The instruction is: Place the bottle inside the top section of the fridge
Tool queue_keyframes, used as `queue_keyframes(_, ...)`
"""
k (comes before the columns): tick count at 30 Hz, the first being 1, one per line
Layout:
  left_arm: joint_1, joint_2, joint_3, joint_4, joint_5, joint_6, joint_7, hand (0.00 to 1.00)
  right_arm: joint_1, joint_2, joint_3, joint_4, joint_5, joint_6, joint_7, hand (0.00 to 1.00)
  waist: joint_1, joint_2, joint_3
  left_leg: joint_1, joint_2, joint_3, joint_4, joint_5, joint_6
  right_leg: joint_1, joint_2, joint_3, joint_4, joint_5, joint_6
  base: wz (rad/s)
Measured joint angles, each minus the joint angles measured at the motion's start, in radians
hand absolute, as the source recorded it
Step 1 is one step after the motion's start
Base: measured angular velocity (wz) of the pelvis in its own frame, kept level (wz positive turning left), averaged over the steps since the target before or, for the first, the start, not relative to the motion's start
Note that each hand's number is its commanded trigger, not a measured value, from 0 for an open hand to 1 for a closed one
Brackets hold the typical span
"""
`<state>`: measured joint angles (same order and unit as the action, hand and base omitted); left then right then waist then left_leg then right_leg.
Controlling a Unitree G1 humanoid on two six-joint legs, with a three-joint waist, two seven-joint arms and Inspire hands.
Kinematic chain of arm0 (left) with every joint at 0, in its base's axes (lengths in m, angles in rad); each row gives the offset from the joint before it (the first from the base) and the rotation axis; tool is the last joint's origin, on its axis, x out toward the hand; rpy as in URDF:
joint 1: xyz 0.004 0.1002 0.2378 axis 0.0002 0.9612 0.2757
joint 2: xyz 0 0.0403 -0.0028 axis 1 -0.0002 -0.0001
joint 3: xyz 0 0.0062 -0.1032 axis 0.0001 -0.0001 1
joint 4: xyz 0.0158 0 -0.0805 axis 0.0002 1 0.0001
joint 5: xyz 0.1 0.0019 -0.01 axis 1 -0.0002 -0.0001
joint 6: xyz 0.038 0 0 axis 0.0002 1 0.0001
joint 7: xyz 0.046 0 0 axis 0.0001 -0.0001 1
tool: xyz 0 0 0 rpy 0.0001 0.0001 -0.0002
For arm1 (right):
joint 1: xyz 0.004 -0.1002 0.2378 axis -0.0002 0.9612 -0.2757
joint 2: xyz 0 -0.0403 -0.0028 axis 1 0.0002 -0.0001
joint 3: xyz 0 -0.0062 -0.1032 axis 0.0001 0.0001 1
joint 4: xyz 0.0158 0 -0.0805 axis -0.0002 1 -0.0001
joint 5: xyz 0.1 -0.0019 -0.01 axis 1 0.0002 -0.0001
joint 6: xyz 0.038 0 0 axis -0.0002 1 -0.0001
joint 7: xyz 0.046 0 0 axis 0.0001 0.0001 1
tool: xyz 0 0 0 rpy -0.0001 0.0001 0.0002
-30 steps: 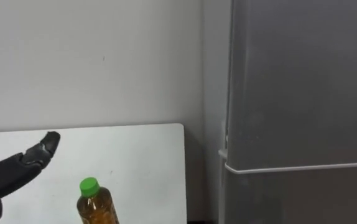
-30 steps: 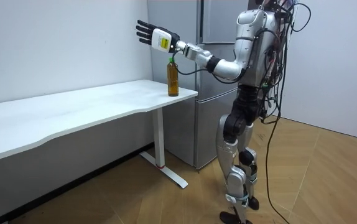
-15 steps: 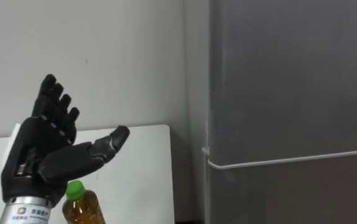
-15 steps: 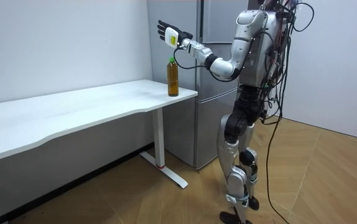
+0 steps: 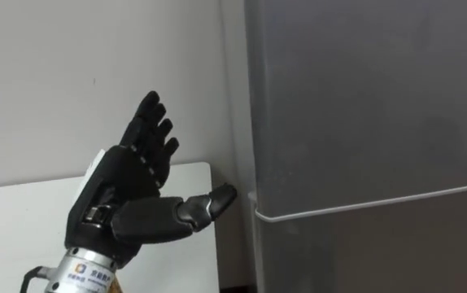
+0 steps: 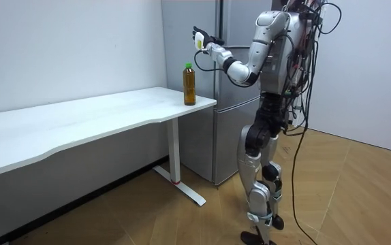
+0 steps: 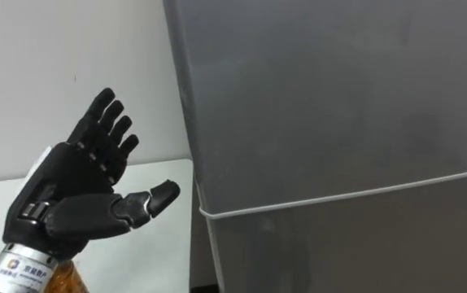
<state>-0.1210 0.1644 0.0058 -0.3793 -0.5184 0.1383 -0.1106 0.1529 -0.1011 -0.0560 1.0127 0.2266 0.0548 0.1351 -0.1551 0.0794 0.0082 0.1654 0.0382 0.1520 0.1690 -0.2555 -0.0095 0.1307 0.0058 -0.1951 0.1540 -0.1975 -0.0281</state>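
— White desk (image 6: 100, 116) along the wall: what does it hold for you?
— One item. Bottle (image 6: 189, 85), amber contents, green cap, upright at the desk's end nearest the fridge (image 5: 364, 122). Nothing touches it.
— And the hand?
— Left hand (image 5: 132, 191): raised above the bottle and apart from it, fingers straight and spread, thumb out toward the fridge's edge, holding nothing. In the eye views the bottle sits just under your wrist.
— Fridge?
— Grey, upper and lower doors, both closed. The seam between them lies near your thumb tip.
— Step in hand?
— By my reading, opening the door, ahead of any pickup. The next move asks you to hook your fingers on the upper door's near edge and swing it wide, then go down for the bottle and grip its body below the cap.
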Motion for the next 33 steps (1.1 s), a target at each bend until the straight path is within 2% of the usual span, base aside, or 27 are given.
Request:
queue_keyframes(4, -0.006, 0.000, -0.020, 0.000, 0.000, 0.023, -0.026, 0.00, -0.009, -0.003, 0.014, 0.001, 0.004, 0.012, -0.001, 0.00, -0.005, -0.001, 0.0005, 0.001, 0.001, 0.004, -0.002, 0.000, 0.000, -0.001, 0.000, 0.007, 0.000, 0.000, 0.000, -0.07)
queue_keyframes(12, -0.010, 0.002, -0.020, 0.000, -0.003, 0.032, -0.037, 0.00, -0.014, -0.011, 0.035, 0.002, 0.005, 0.013, -0.002, 0.00, -0.004, 0.001, 0.0005, 0.002, 0.001, 0.003, -0.004, 0.000, 0.000, -0.001, -0.001, 0.021, -0.001, 0.000, 0.000, 0.00)
queue_keyframes(18, -0.061, 0.016, -0.030, -0.003, -0.002, 0.053, -0.060, 0.00, -0.019, -0.025, 0.037, 0.001, 0.011, 0.027, 0.012, 0.00, -0.003, 0.009, 0.0002, -0.007, -0.001, 0.002, -0.005, 0.000, 0.000, -0.002, -0.004, 0.015, -0.004, 0.003, 0.005, 0.09)
queue_keyframes(21, -0.061, 0.017, -0.031, -0.005, -0.002, 0.056, -0.075, 0.00, -0.019, -0.026, 0.037, 0.001, 0.014, 0.030, 0.023, 0.00, -0.003, 0.015, -0.0017, -0.006, -0.001, 0.000, -0.005, 0.000, 0.000, -0.001, -0.005, 0.014, -0.004, 0.003, 0.006, 0.01)
queue_keyframes(27, -0.061, 0.017, -0.033, -0.016, -0.002, 0.060, -0.100, 0.00, -0.019, -0.030, 0.037, 0.002, 0.022, 0.033, 0.032, 0.00, -0.003, 0.017, -0.0009, -0.006, -0.001, -0.005, -0.005, 0.000, 0.000, 0.002, -0.005, 0.016, -0.004, 0.003, 0.006, 0.04)
queue_keyframes(33, -0.062, 0.024, -0.067, -0.016, -0.003, 0.061, -0.119, 0.00, -0.021, -0.037, 0.054, 0.003, 0.022, 0.033, 0.037, 0.00, -0.003, 0.018, 0.0017, 0.008, 0.001, -0.023, -0.007, 0.000, 0.000, 0.004, -0.003, 0.023, 0.008, 0.003, 0.006, 0.05)
